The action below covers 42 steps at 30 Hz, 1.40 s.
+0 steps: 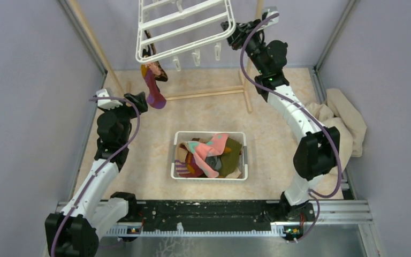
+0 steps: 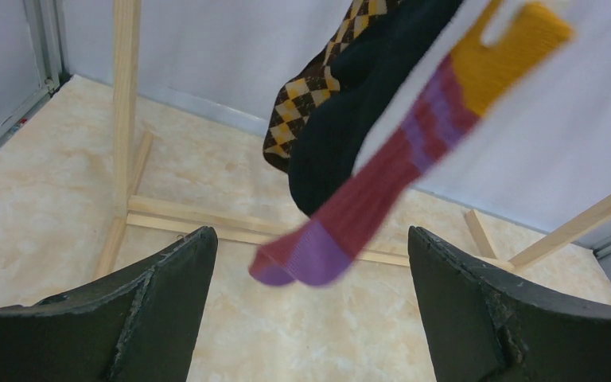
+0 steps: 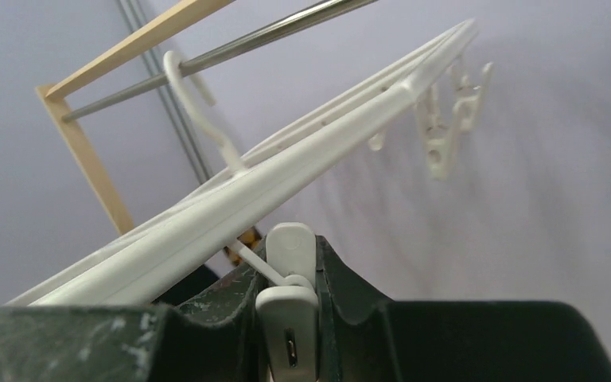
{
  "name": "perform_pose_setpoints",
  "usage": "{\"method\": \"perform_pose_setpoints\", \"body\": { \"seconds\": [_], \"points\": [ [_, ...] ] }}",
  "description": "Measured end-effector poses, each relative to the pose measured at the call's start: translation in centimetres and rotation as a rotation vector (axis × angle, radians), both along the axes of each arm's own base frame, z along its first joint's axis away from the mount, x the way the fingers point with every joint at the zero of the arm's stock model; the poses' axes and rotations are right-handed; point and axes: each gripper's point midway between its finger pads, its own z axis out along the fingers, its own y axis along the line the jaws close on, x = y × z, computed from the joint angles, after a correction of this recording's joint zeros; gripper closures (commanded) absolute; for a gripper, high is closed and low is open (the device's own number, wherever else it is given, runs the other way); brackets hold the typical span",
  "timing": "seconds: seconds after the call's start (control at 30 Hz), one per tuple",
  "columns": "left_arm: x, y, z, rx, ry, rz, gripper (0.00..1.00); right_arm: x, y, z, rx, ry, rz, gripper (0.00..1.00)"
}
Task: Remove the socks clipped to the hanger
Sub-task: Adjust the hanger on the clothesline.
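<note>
We are holding the left gripper open before the soft, light sock, likely best grasped mid-foot, while the right gripper is pinching a clip on the hanger.

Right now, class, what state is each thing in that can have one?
left tool, open, empty
right tool, shut on clip
hanger, hanging, tilted
striped sock, hanging from hanger
black sock, hanging
argyle sock, hanging
basket, holding loose socks
</note>
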Motion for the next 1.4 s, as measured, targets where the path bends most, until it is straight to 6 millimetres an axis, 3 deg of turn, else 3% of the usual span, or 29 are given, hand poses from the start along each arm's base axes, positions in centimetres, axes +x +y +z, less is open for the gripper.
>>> {"method": "perform_pose_setpoints", "body": {
  "seconds": [0.1, 0.3, 0.37, 0.47, 0.5, 0.6, 0.73, 0.93, 1.23, 1.4],
  "points": [
    [0.0, 0.0, 0.0, 0.003, 0.000, 0.000, 0.05, 2.2, -2.0, 1.1, 0.034, -0.006, -0.029, 0.52],
    [0.0, 0.0, 0.0, 0.014, 0.001, 0.001, 0.05, 6.8, -7.3, 1.4, 0.100, 0.019, -0.092, 0.46],
    [0.0, 0.0, 0.0, 0.014, 0.000, 0.000, 0.05, 8.0, -9.5, 0.5, 0.117, 0.048, -0.116, 0.37],
    [0.1, -0.1, -0.1, 0.015, 0.001, -0.007, 0.05, 9.0, -11.7, -0.4, 0.131, 0.083, -0.125, 0.06],
    [0.2, -0.2, -0.2, 0.015, 0.003, -0.009, 0.05, 9.1, -12.1, -0.5, 0.138, 0.090, -0.130, 0.02],
    [0.7, -0.8, -0.9, 0.019, 0.023, -0.027, 0.05, 9.2, -13.7, -1.3, 0.140, 0.110, -0.152, 0.02],
    [1.5, -1.8, -1.4, 0.022, 0.036, -0.054, 0.05, 8.6, -15.2, -4.4, 0.130, 0.194, -0.165, 0.02],
    [3.2, -3.4, -0.5, 0.034, 0.010, -0.087, 0.05, 5.0, -12.9, -9.6, 0.090, 0.326, -0.057, 0.08],
    [6.3, -7.5, -1.6, 0.112, -0.106, -0.240, 0.01, -3.5, -2.3, -17.0, -0.055, 0.464, 0.240, 0.10],
    [7.6, -9.6, -2.4, 0.094, -0.147, -0.382, 0.01, -5.0, -2.4, -21.0, -0.071, 0.553, 0.276, 0.10]
  ]
}}
